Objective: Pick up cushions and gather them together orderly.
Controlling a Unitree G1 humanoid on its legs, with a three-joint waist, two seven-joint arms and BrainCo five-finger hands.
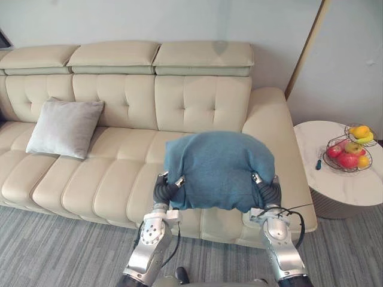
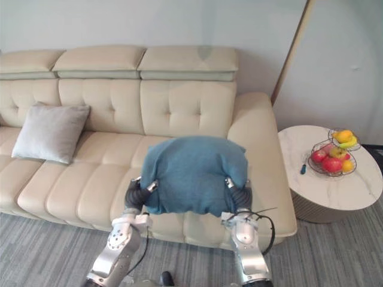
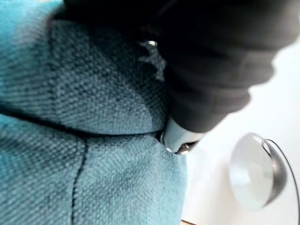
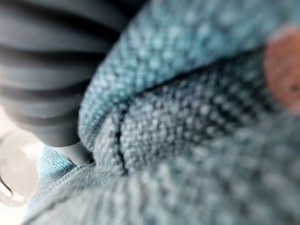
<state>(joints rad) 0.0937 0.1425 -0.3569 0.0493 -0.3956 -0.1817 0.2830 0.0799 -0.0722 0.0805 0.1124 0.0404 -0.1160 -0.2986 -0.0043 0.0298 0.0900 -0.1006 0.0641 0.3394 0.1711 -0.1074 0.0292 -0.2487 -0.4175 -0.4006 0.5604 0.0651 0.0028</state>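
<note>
- The cream sofa [image 1: 119, 173] is the workplace. Its seats between the two cushions are bare, so I judge the carry can run leftward low over the seat with nothing to dodge.
- The blue cushion [image 1: 218, 170], the one in hand, hangs over the sofa's right-hand seat near the front edge, clamped between both arms and clear of the upholstery. It looks soft and bulges over the wrists, so even pressure from both sides should stop it folding or slipping out below.
- The grey cushion [image 1: 64, 127] leans upright against the backrest at the sofa's left end, well apart from the blue one. Gathering neatly would mean standing the blue one just beside it, at the same lean and edges in line, without knocking it flat.
- The left hand [image 1: 166, 190] and right hand [image 1: 269, 191] press in at the cushion's lower corners. Their fingers are partly hidden by the fabric, so I cannot tell whether they lie spread or curled.
- A round pale side table [image 1: 335, 185] stands just past the right armrest, away from the likely path.
- Two wire fruit baskets [image 1: 347, 156] sit on it. A wide swing of the right elbow could reach them.
- A small blue-handled tool [image 1: 318, 164] lies beside the baskets.
</note>
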